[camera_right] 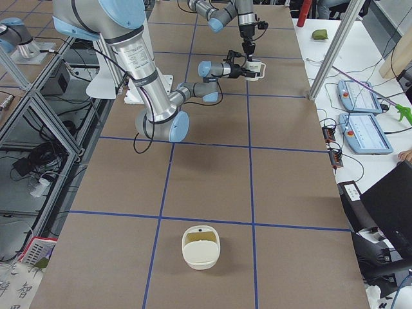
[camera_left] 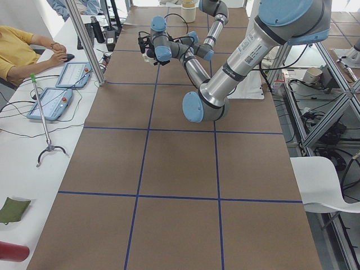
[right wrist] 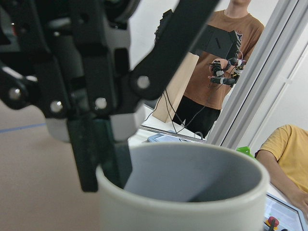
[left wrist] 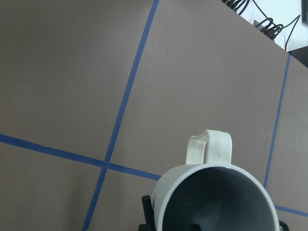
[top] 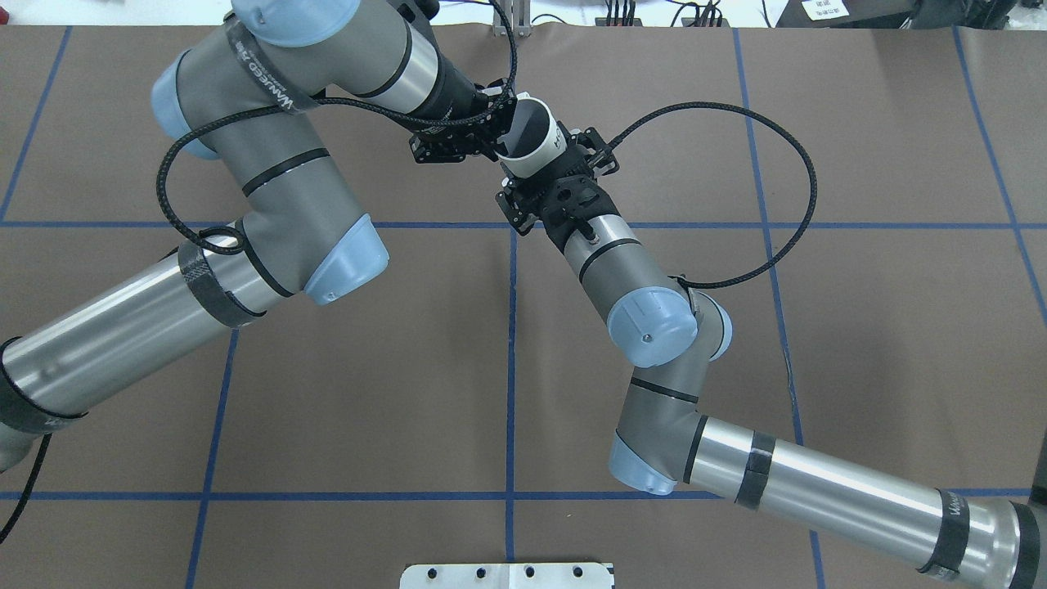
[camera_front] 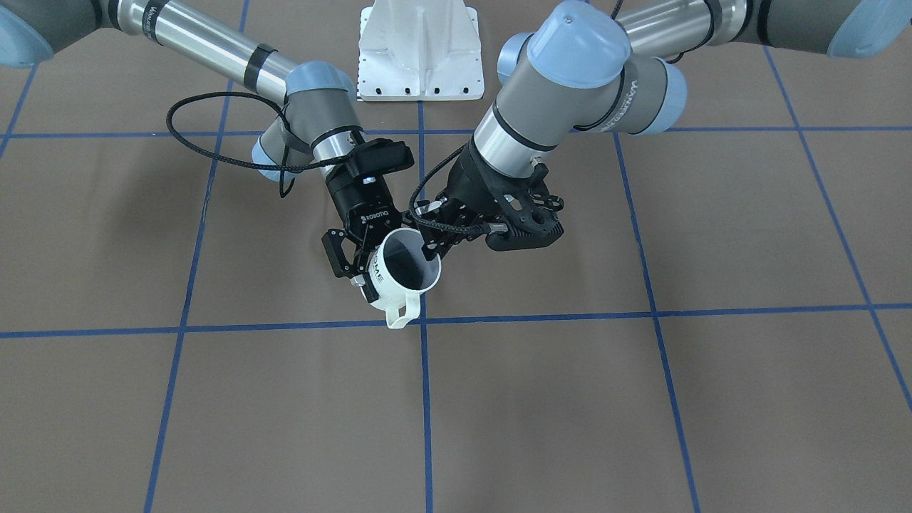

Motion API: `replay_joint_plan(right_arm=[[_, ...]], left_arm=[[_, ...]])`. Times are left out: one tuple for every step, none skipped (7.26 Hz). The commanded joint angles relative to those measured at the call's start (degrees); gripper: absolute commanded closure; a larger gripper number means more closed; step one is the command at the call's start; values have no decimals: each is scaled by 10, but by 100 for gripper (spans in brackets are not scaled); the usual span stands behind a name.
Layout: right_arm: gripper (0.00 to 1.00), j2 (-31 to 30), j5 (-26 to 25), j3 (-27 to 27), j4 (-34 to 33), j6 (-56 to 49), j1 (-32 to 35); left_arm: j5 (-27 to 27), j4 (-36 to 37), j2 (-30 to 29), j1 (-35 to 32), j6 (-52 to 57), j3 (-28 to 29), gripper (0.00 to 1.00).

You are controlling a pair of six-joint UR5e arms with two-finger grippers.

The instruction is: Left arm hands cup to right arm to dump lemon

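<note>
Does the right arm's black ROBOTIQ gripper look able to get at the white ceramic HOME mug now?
Probably yes: the right gripper straddles the white ceramic mug at its body, while the left gripper pinches only the rim, leaving the sides free.

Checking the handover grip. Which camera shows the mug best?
The exterior front-facing view: the cup shows tilted, with rim, inside, handle and part of its lettering. Overhead shows rim and side, not the handle. The left wrist view shows inside and handle, the right wrist only the rim up close; in the side views it is tiny.
</note>
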Motion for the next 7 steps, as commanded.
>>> replay_joint_plan(right_arm=[[31,-2,0,3,1,0,-3],[0,-2,-3,5,1,0,-7],[0,-3,-16,6,2,1,-13],[0,-3,-18,7,3,1,-15],[0,-6,-18,7,13,1,-15],[0,-11,-18,8,26,1,-15],[0,-15,-18,12,35,0,-16]], left_arm=[[0,0,0,0,0,0,100],[0,0,0,0,0,1,100],[0,0,0,0,0,1,100],[1,0,0,0,1,1,100],[0,0,0,0,1,1,100],[0,0,0,0,1,1,100],[0,0,0,0,1,1,100]])
